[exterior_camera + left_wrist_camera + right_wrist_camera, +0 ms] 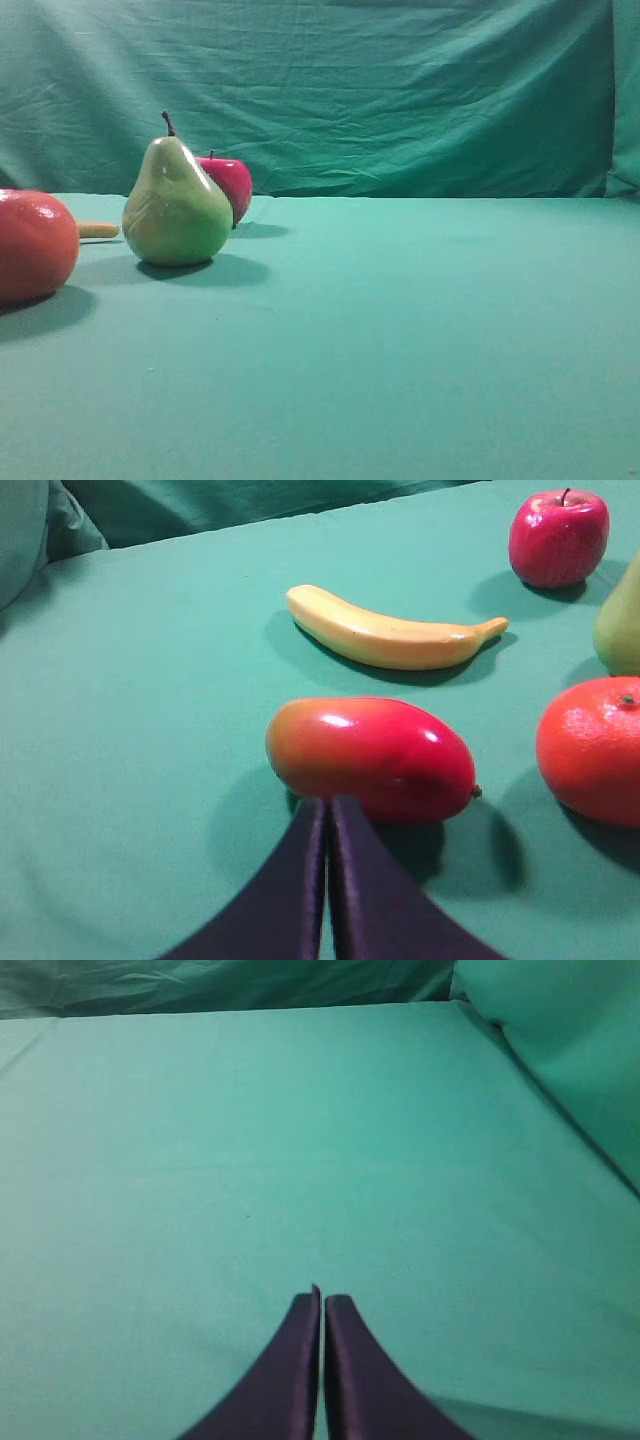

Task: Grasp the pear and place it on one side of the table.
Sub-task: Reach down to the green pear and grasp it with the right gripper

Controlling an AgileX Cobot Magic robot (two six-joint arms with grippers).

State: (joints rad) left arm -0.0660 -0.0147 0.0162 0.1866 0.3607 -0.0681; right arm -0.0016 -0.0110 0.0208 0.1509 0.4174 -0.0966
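While the pear (177, 205) stands upright and untouched on the surface (420, 330), nothing of the task looks done: grasp, lift and placing to one side all remain. Neither gripper appears in the exterior high view. The left gripper (328, 805) has its fingers pressed together on nothing, its tips just in front of a red-orange mango (372, 757); the right gripper (322, 1300) is likewise closed and empty, over bare cloth well apart from the pear. Taking the pear as landmark, one red apple (228, 186) sits just behind it, one round orange-red fruit (34, 244) lies nearer the camera to its left, and one banana (385, 636) lies beyond that fruit. Count: one pear, one apple, one orange-red fruit, one banana, one mango, two grippers.
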